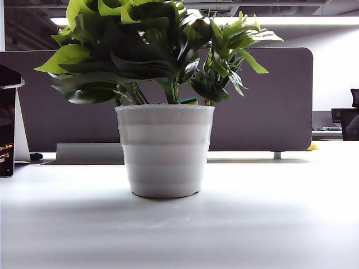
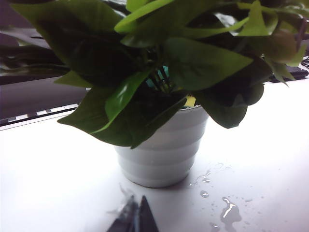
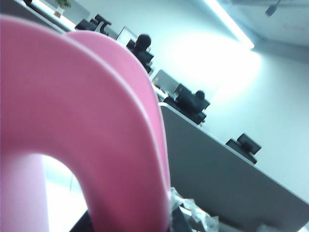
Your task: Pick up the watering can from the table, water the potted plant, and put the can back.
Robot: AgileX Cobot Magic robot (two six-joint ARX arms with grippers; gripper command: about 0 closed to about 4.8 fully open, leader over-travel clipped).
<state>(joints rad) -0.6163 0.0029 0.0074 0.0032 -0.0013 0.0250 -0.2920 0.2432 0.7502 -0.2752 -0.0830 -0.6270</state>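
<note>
Office background: grey partition panel [image 1: 263,101] behind a white-grey table [image 1: 269,224], ceiling strip light [image 3: 231,23] above, dark monitors [image 3: 192,102] on desks beyond. Potted plant [image 1: 165,148] stands upright mid-table in the exterior view, white ribbed pot, bright and dark green leaves. Dark object [image 1: 7,129] at the far left edge carries orange writing, too small to read. No other legible label or brand anywhere.

Left gripper [image 2: 136,217] sits low over the table just in front of the pot, dark finger tips drawn together to a point with nothing between them. Water puddle and droplets [image 2: 227,210] lie on the table beside the pot.

Right gripper [image 3: 176,215] mostly hidden; the pink watering can [image 3: 91,121] fills the right wrist view, its arched handle right at the gripper, apparently clamped there, tilted against the room. Can not seen in the exterior view.
</note>
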